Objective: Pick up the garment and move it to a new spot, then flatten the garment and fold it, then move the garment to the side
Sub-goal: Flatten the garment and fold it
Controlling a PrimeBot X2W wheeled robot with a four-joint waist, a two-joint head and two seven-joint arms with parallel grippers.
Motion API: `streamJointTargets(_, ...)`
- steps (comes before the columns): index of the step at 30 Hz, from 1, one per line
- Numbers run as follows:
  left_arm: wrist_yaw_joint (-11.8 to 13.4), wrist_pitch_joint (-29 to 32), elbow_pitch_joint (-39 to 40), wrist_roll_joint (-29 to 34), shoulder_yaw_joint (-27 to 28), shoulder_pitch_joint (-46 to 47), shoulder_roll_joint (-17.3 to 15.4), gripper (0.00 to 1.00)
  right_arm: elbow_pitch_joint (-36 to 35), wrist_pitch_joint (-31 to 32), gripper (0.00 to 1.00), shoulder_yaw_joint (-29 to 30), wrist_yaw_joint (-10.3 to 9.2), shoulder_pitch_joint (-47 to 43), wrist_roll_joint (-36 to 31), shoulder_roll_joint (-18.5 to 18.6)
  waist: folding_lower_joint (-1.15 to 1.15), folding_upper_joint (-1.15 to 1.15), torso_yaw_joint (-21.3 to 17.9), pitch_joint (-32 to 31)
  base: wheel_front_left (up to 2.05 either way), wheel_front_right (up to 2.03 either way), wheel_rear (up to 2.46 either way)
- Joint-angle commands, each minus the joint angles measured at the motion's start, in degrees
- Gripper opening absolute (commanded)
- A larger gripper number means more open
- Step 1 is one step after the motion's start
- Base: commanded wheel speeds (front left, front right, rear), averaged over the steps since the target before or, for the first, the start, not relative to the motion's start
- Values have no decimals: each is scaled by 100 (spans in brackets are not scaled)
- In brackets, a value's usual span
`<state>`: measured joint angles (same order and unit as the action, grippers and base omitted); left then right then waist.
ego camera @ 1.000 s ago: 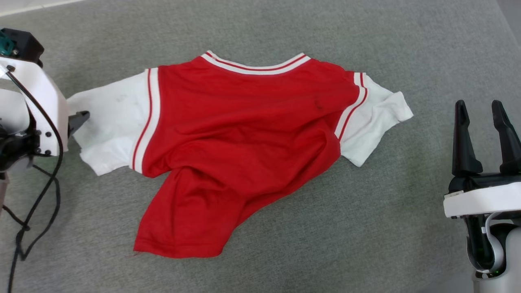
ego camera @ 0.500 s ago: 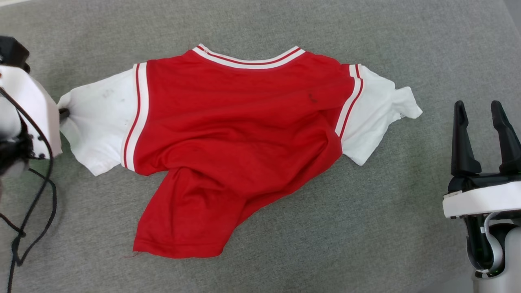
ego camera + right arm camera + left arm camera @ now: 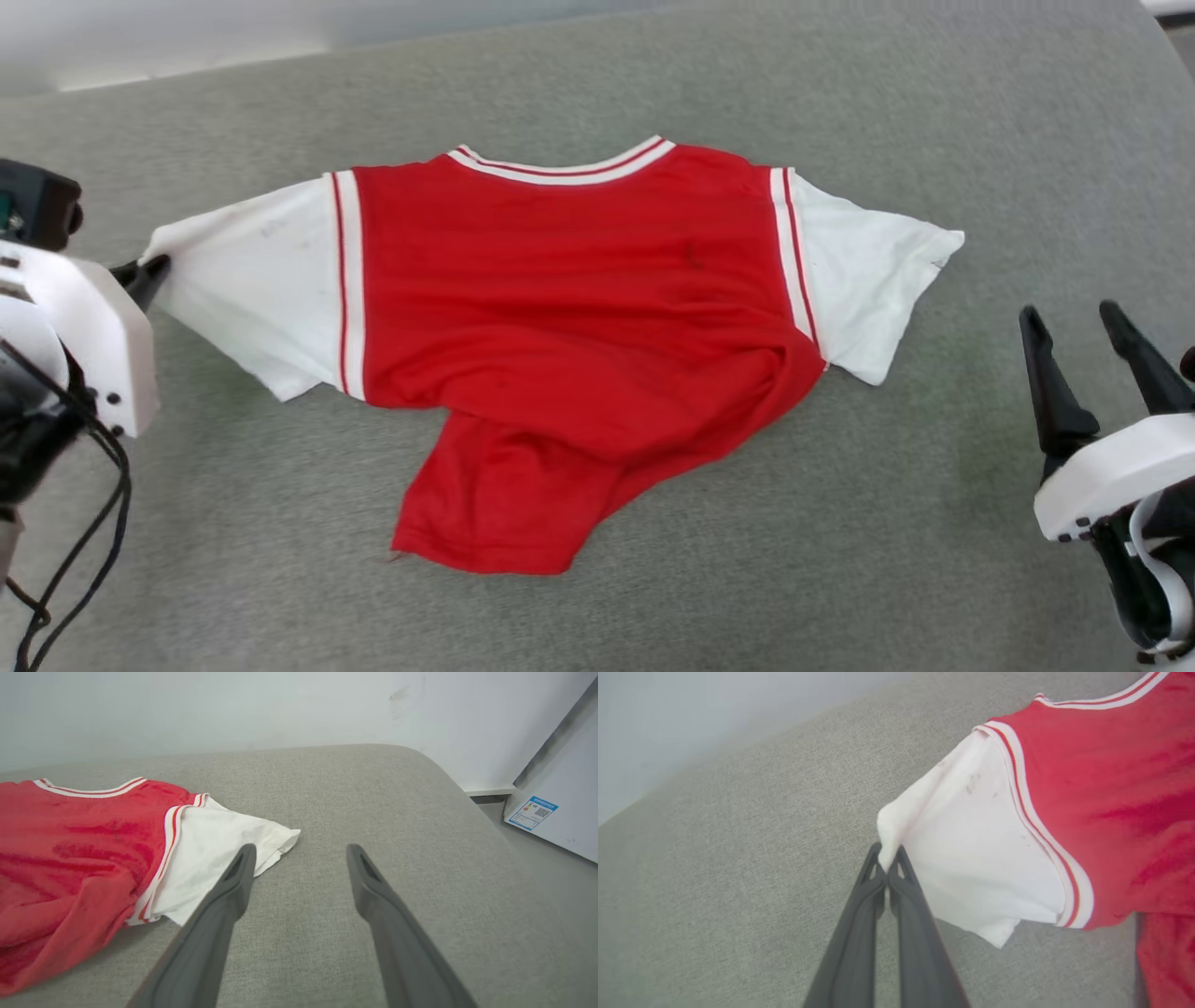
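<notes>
Jaws of the left gripper (image 3: 888, 853) are pressed together on the cuff corner of the left sleeve (image 3: 971, 849) of the garment (image 3: 579, 299), with a tuft of white cloth squeezed between the 2 dark fingers. Jaws of the right gripper (image 3: 1069, 322) stand wide apart and hold nothing, hovering over bare fabric. The pinch at the cuff looks meant for the flattening step: a pull toward the left edge of the grey upholstered surface (image 3: 840, 523) would draw that sleeve out straight, and it does lie stretched and nearly smooth from shoulder seam to cuff. The garment lies across the middle of the surface, striped collar (image 3: 560, 168) toward the far edge, plain red side up with no lettering showing. Its lower body is not flat: the hem part (image 3: 495, 504) is bunched and skewed toward the near edge, under a deep fold that runs to the right side. The right sleeve (image 3: 868, 280) lies loose, cuff toward the right edge. From the left gripper, which touches it at 1 corner, the garment reaches rightward; the right gripper is apart from it, near that loose cuff, toward the near right corner. The open gripper is probably placed to take that cuff or the hem so the 2 arms can spread the cloth, though that is a guess.
</notes>
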<state>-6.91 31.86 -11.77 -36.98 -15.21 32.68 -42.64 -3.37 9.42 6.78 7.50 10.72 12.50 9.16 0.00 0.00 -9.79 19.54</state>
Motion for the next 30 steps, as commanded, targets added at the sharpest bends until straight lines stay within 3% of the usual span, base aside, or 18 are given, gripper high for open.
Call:
streamJointTargets(1, -15, -171, 216, 36, 19, -201, -30, 0, -52, 267, 100, 10, -2, -90, 61, 98, 0, 0, 271, -239, 0, 0, 0)
streamJointTargets(5, 35, -420, 890, 13, 12, -587, 8, 0, -205, 1101, 100, 49, -3, -191, 121, 325, 0, 0, 543, -366, 0, 0, 0)
streamJointTargets(11, 301, -586, 2058, -137, 18, -1349, 155, 0, -530, 2426, 100, 67, -3, -46, 324, 804, 0, 0, 867, -357, 0, 0, 0)
streamJointTargets(20, 610, -739, 3376, -43, -61, -1891, 325, 0, -527, 4552, 100, 0, -2, 1096, 763, 1622, 0, 0, 1303, 80, 0, 0, 0)
streamJointTargets(25, 626, -774, 3729, 68, -175, -1742, 408, 0, -30, 5290, 100, -52, -2, 1770, 632, 1824, 0, 0, 1577, 418, 0, 0, 0)
streamJointTargets(30, 555, -811, 3902, 98, -308, -1535, 545, 0, 555, 5483, 100, -103, -2, 2131, 365, 1955, 0, 0, 1844, 664, 0, 0, 0)
